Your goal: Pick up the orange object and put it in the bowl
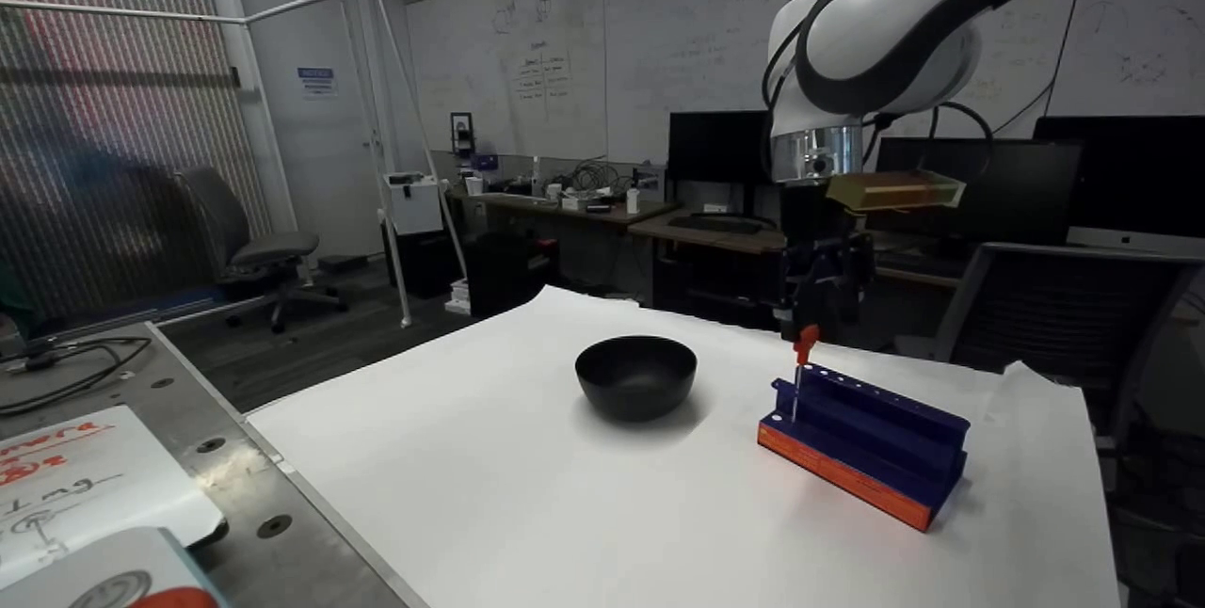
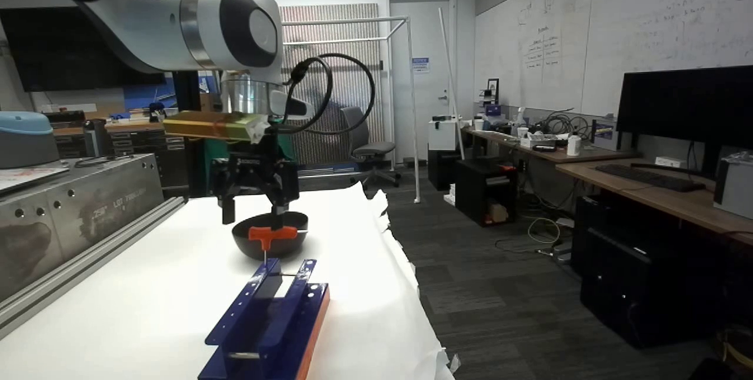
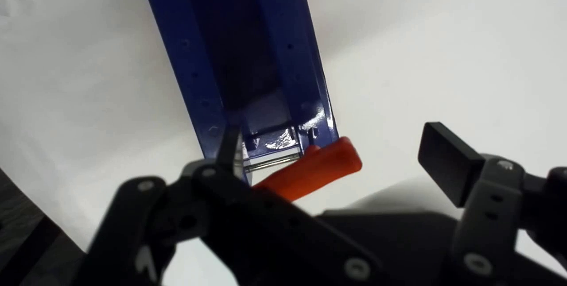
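Orange object (image 2: 272, 235): handle (image 3: 319, 171) smooth, plastic-looking, soft sheen; thin shank (image 1: 797, 392) bright metal. Bowl (image 1: 635, 392): smooth black, near-matt outside. Blue holder (image 3: 248, 64): high gloss, lacquer-like, hard highlights towards one end in the wrist view; whether metal or plastic beneath, can't tell. Cross rod (image 3: 272, 162): shiny metal. Tabletop (image 1: 452, 504): matt white, papery, rumpled along an edge. Jaws: black, mostly matt; screw heads (image 3: 357, 269) metallic. Arm (image 2: 147, 21): smooth white shell, slight gloss, polished metal collar (image 1: 817, 153). Side beam (image 2: 106, 209): bare metal, scuffed, stained. Desk (image 2: 700, 206): wood-look top, smooth.

Both ext views look across tbl (image 1: 452, 495), sharing bowl (image 1: 635, 387); wrist cam faces down, nr blue blk (image 3: 243, 56).
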